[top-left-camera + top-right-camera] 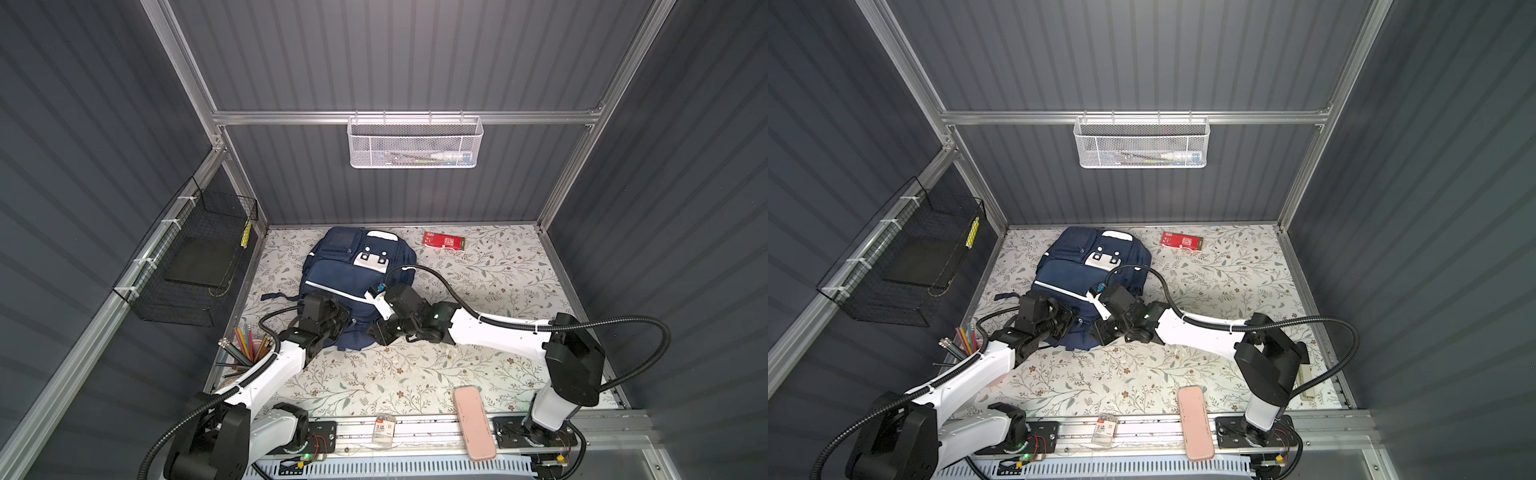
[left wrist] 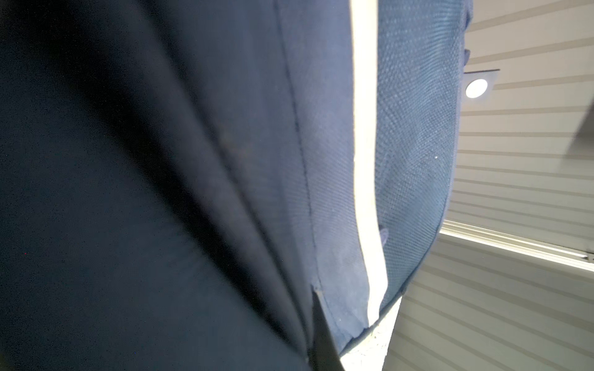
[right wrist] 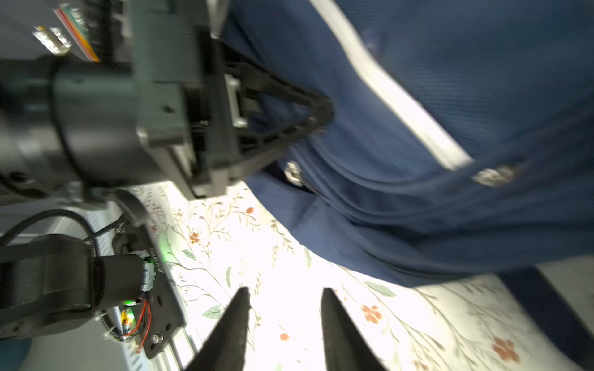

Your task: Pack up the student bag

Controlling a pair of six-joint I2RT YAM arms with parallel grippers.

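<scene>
The student bag (image 1: 345,270) (image 1: 1075,270), navy with white stripes, lies at the back left of the floral table in both top views. My left gripper (image 1: 345,321) (image 1: 1070,320) is at the bag's near left edge, shut on a fold of its fabric. In the left wrist view navy cloth (image 2: 225,160) fills most of the frame and only one dark fingertip (image 2: 318,308) shows. The right wrist view shows that gripper (image 3: 321,119) pinching the bag (image 3: 418,208). My right gripper (image 3: 284,294) (image 1: 376,332) hovers open over bare table just beside the bag's near edge, holding nothing.
A red box (image 1: 443,241) lies at the back. A pink case (image 1: 473,422) and a small clear packet (image 1: 383,430) rest on the front rail. A cup of pencils (image 1: 245,349) stands front left. A white mesh basket (image 1: 415,143) and a black wire basket (image 1: 187,266) hang on the walls.
</scene>
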